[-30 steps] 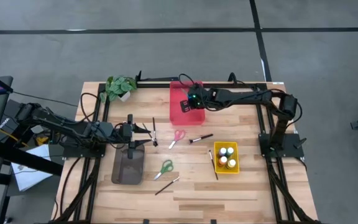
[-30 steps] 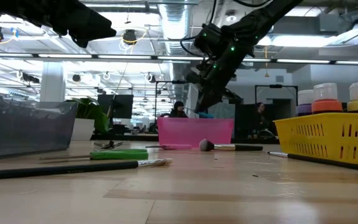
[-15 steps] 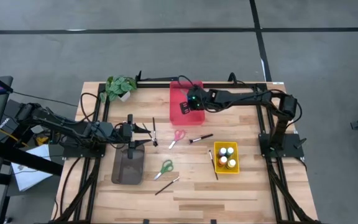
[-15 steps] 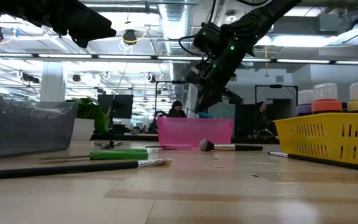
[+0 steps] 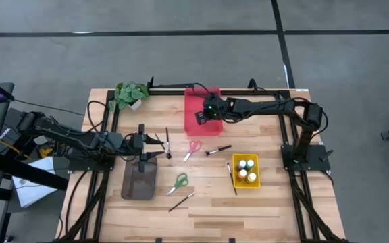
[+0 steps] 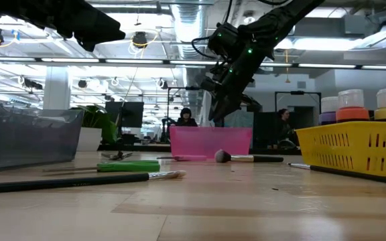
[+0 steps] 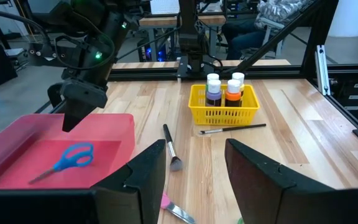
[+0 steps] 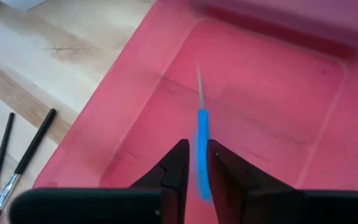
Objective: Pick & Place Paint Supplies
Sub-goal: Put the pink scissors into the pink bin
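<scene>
The blue-handled scissors [image 7: 67, 160] are falling into the red tray [image 5: 193, 101] at the table's far middle; in the right wrist view the scissors [image 8: 202, 146] show blurred under the fingertips. My right gripper [image 7: 70, 121] hangs just above them, slanting down, fingers a little apart and off them. My left gripper [image 7: 194, 149] waits open at the table's left, above the grey tray [image 5: 139, 181], holding nothing. Pink scissors [image 5: 192, 148], green scissors [image 5: 179, 182] and several thin brushes [image 5: 218, 150] lie flat on the wood.
A yellow basket [image 5: 237, 181] at the right holds several paint bottles [image 5: 246, 169], with a brush [image 5: 232, 179] lying beside it. A small potted plant [image 5: 131, 94] stands at the far left corner. Black frame rails run along the table's edges.
My right gripper, staying above the red tray, has opened a little and let go of the blue scissors. They hung below its fingers before; now they are dropping toward the tray's floor.
</scene>
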{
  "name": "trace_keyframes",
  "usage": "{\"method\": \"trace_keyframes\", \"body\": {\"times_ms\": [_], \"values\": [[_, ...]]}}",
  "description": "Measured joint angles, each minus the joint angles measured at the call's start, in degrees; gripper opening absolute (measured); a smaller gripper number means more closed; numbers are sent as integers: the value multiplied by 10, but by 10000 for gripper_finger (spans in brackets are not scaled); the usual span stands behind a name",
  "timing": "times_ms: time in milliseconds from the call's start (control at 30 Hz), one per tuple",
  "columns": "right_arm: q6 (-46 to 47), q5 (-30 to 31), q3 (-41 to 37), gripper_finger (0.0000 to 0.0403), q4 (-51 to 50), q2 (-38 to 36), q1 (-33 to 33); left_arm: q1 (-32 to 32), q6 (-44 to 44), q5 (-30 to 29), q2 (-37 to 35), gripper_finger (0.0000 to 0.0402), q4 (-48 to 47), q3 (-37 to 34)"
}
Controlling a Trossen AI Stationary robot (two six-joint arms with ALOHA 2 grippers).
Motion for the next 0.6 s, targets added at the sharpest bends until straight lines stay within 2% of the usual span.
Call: {"method": "trace_keyframes", "body": {"times_ms": [200,600], "values": [[-6,0,0,82,3,0,1,0,0,0,0,158,0,0],[-79,-2,0,87,40,0,31,0,1,0,0,158,0,0]]}}
